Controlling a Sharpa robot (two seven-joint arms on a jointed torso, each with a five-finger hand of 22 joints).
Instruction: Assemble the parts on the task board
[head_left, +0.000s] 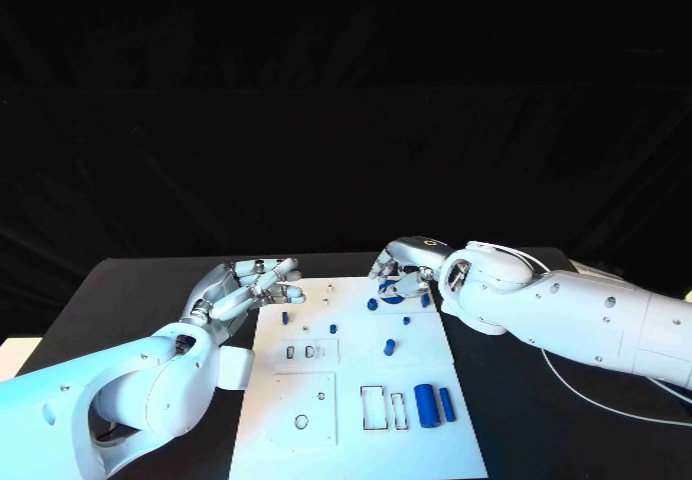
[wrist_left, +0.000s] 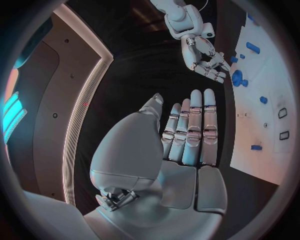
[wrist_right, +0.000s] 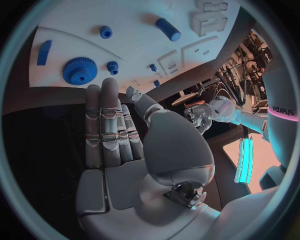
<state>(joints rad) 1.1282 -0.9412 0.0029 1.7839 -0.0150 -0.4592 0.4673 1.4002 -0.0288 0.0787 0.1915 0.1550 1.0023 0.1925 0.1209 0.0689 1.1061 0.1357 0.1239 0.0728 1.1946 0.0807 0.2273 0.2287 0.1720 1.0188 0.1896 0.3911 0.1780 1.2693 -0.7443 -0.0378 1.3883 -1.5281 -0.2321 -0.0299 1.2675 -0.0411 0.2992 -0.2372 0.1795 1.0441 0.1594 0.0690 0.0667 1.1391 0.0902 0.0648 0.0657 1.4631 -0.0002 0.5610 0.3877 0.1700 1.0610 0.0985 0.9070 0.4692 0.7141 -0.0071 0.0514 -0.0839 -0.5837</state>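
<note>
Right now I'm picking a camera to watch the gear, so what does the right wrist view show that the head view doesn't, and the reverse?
Right wrist view alone: the blue gear in full, teeth and hub plain, just beyond the right hand's fingertips, which lie straight and hold nothing.

Head view alone: the board's near end, with two blue cylinders lying side by side next to rectangular slots.

Both: the white board, the small blue pegs on it, and the empty left hand at the board's far left corner. In the head view the right hand partly covers the gear.
</note>
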